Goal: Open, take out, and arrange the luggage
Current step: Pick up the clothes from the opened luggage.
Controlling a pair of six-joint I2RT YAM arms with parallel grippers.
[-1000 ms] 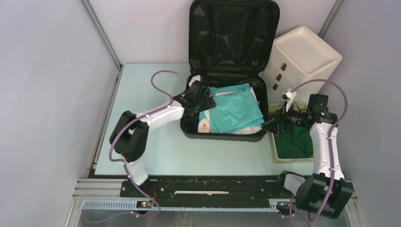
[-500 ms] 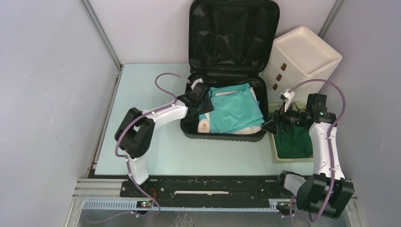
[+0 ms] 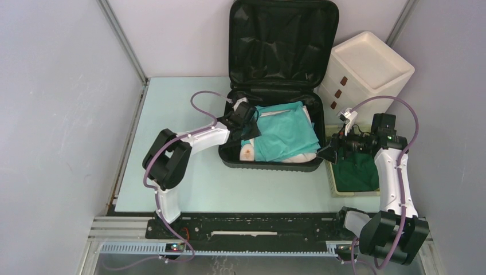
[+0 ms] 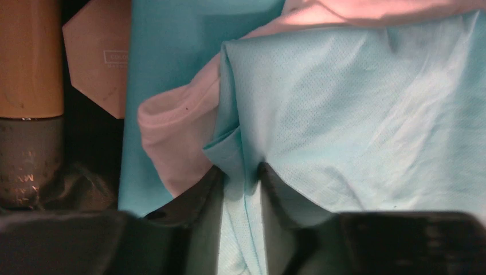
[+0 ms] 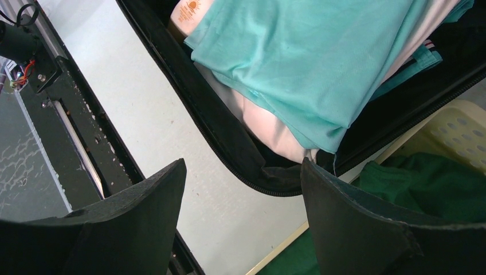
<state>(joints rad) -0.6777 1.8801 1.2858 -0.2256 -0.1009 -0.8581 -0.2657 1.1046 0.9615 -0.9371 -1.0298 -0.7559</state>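
The left wrist view is dim and close. A tan cylinder with a dark end (image 4: 28,86) lies at its left edge, and what it is cannot be told. The left gripper's (image 4: 240,179) finger bases are cut off at the bottom, and its tips are closing on a fold of the teal garment (image 4: 355,114). In the top view that gripper (image 3: 247,123) hides the garment's left edge.

The luggage (image 3: 281,46) lies open at the middle of the table's far edge, its lid upright against the back wall. In its lower half the teal garment (image 3: 283,134) lies over a pale, whitish garment (image 5: 258,123), which is mostly covered.

The right gripper (image 5: 242,166) is spread wide with nothing between its fingers. It hangs between the luggage's near right corner and the pale yellow basket (image 3: 330,177) at the table's right edge, which holds a dark green cloth (image 3: 356,175). A white drawer box (image 3: 367,66) stands at the far right corner.

The table (image 3: 172,97) is pale blue-green, with grey walls around it.
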